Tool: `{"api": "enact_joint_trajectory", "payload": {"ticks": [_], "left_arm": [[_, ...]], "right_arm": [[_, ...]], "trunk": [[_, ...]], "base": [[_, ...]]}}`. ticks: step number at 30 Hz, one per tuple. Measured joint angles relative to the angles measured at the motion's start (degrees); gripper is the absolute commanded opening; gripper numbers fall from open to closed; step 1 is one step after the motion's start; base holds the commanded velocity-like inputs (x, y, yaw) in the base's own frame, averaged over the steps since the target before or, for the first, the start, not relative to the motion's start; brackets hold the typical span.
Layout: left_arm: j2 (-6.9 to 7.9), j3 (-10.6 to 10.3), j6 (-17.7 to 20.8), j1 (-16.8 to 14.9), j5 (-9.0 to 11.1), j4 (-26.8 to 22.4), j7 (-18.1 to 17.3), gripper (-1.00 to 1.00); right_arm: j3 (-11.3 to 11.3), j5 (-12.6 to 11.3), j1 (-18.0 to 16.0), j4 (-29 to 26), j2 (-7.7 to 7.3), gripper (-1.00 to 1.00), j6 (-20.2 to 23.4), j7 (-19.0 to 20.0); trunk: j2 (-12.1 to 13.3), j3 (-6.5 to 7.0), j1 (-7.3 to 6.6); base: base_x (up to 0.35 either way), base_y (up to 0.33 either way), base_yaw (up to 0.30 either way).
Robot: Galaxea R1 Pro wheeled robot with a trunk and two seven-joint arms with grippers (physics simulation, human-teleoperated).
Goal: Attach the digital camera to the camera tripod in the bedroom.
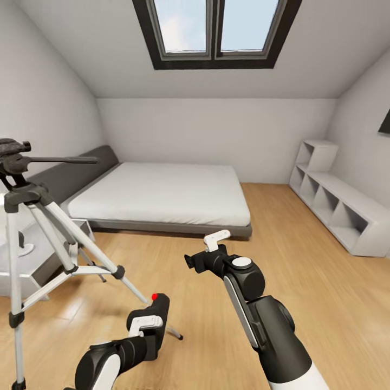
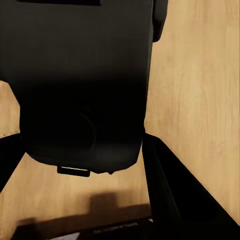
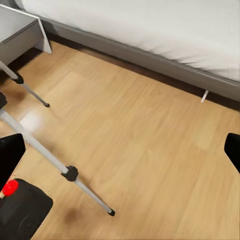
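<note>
Camera (image 1: 156,317): held low in the left hand (image 1: 145,325), beside the tripod (image 1: 59,244) leg.
Right hand (image 1: 214,242): spread wide, holding nothing, probably clear of the tripod.
Around: bed (image 1: 162,192) behind, shelf (image 1: 336,203) right.

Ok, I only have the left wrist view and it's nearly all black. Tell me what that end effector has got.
Observer: The left end effector is shut on the digital camera, red button up.
Operator: Give me the tripod's position.
Observer: The camera tripod stands on the wood floor further to the robot's left, its head higher than the held camera.
Operator: Report the other arm.
Observer: The right end effector is open and holds nothing, hovering over the floor in front of the bed.
</note>
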Motion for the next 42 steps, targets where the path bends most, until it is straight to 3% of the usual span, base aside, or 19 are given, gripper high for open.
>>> {"api": "enact_joint_trajectory", "payload": {"ticks": [10,13,38,42], "left_arm": [[0.69,0.03,-0.01,2.6,-0.58,0.5,0.69,-1.0],[0.76,1.55,-0.01,2.93,-1.06,1.21,0.84,-1.0],[0.57,2.36,-1.16,3.02,-0.52,2.27,0.69,-1.0],[0.73,2.4,-1.21,3.03,-0.4,2.11,0.6,-1.0]], "right_arm": [[0.0,0.0,0.0,0.0,0.0,1.0,0.0,0.0],[0.0,0.0,0.0,0.0,0.0,1.0,0.0,0.0],[0.0,-0.19,-0.05,0.0,0.0,1.0,1.32,0.07],[-0.12,-1.31,-0.14,-0.01,0.0,1.0,2.24,2.06]], "trunk": [[4.01,1.8,-2.2],[5.22,2.34,-2.86],[15.25,6.83,-8.35],[16.85,7.55,-9.23]], "base": [[0.0,0.0,0.295],[0.0,0.0,0.295],[0.0,0.0,0.295],[0.0,0.0,0.295]]}}
